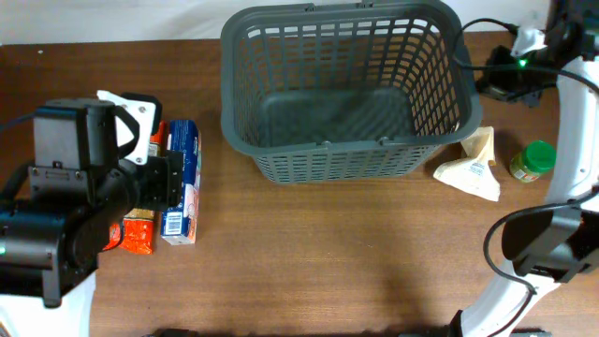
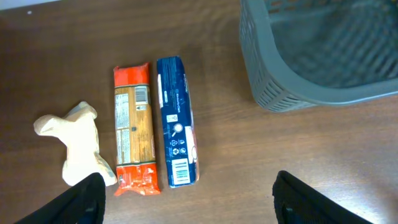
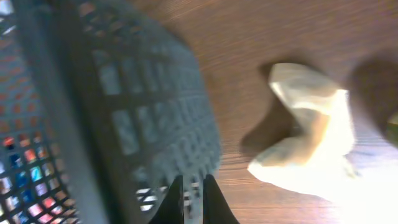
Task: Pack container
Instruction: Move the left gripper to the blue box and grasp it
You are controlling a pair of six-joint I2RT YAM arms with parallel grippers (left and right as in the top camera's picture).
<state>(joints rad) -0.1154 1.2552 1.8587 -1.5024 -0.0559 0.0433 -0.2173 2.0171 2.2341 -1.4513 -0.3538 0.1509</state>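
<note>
Presently, you have one container (image 1: 346, 164) at the far middle of the table (image 1: 328, 253). There are two packets, orange packet (image 2: 133, 127) and blue packet (image 2: 176, 121); two pouches, left pouch (image 2: 78, 146) and right pouch (image 1: 473, 167); and one jar (image 1: 533, 161). The container lies well right of your left gripper (image 2: 188, 186), whose jaws are spread wide. It is just beside your right gripper (image 3: 193, 199), whose fingers are pinched nearly together.

Robot test lab, wood-grain table (image 1: 318, 253) (two cabled arms (image 1: 56, 234))

Dark brown wood-grain table (image 1: 309, 243), a pale strip (image 1: 94, 19), perhaps wall, beyond it.
</note>
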